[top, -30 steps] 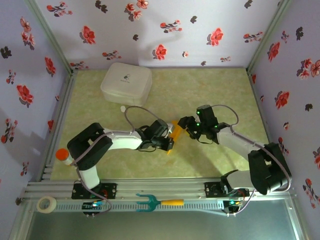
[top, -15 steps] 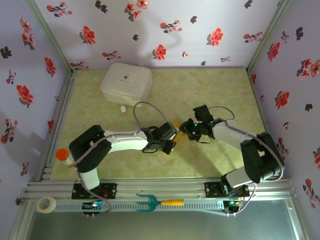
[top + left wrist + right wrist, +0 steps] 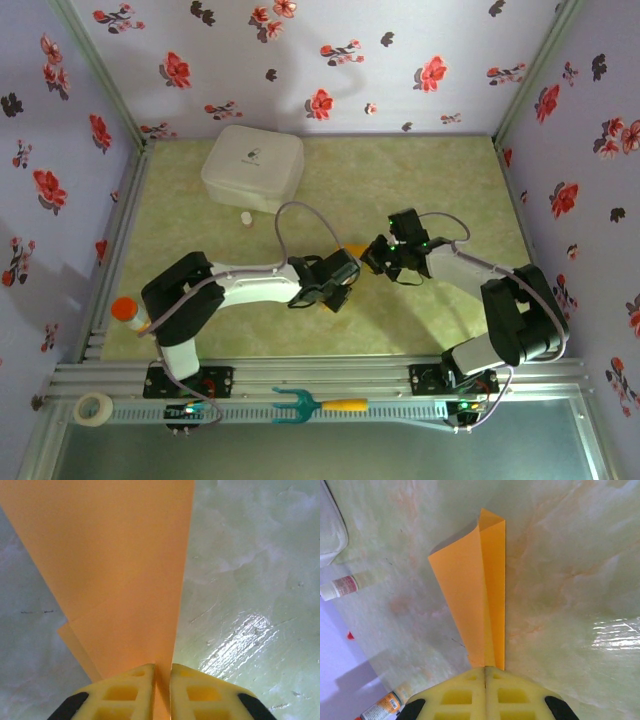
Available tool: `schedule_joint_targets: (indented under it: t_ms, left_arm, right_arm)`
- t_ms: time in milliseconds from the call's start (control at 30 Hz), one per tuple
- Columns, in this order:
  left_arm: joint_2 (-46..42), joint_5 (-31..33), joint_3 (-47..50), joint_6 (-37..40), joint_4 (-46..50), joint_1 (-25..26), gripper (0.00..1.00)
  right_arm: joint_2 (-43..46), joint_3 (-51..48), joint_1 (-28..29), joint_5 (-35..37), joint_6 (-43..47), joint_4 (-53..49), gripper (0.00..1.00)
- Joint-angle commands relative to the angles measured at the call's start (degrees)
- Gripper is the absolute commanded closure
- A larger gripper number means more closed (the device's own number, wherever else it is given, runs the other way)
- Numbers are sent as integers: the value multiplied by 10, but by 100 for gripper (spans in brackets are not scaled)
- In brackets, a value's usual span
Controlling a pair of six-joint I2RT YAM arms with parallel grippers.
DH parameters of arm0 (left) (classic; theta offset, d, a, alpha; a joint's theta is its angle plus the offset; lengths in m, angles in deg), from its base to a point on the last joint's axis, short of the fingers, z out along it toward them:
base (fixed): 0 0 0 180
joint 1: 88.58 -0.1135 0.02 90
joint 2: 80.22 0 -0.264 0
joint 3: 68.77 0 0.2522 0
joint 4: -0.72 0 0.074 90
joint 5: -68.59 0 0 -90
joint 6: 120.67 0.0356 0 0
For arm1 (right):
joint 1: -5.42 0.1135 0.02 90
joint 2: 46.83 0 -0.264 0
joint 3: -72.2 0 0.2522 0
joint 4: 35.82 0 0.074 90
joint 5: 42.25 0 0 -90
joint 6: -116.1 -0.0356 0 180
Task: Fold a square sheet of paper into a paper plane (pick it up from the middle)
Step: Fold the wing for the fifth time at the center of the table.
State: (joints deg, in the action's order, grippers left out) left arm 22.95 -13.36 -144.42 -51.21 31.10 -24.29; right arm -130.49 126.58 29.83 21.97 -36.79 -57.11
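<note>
The paper plane (image 3: 479,592) is a narrow orange-yellow folded strip with a centre crease, held low over the green table. My right gripper (image 3: 485,669) is shut on one end of it, and the folded layers run away from the fingers. My left gripper (image 3: 162,667) is opening on the paper plane (image 3: 115,565), with the sheet still between the yellow fingers (image 3: 125,690). In the top view the left gripper (image 3: 338,285) and the right gripper (image 3: 372,256) meet at mid-table. Just a sliver of the paper plane (image 3: 354,249) peeks out between them.
A white lidded box (image 3: 253,165) stands at the back left, with a small white bottle (image 3: 246,217) in front of it. An orange-capped bottle (image 3: 125,310) stands at the left edge. A tape roll (image 3: 93,407) and a teal fork tool (image 3: 315,404) rest on the front rail.
The left gripper has moved right toward the right gripper, and the right arm's elbow has drawn in. The paper between them shows far less from above than a second ago.
</note>
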Motion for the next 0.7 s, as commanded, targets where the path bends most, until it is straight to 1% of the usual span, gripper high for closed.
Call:
schedule_joint_targets:
  t_ms: [0, 233, 433, 667]
  left_arm:
    - [12, 39, -15, 16, 27, 10, 83]
    - [25, 73, -24, 15, 44, 21, 79]
    - [27, 95, -26, 10, 49, 28, 78]
    - [29, 107, -27, 9, 54, 29, 78]
  right_arm:
    - [4, -15, -6, -18, -18, 29, 99]
    - [8, -25, -11, -26, -29, 48, 100]
    - [11, -28, -13, -27, -33, 51, 100]
    - [16, -33, -15, -28, -38, 60, 100]
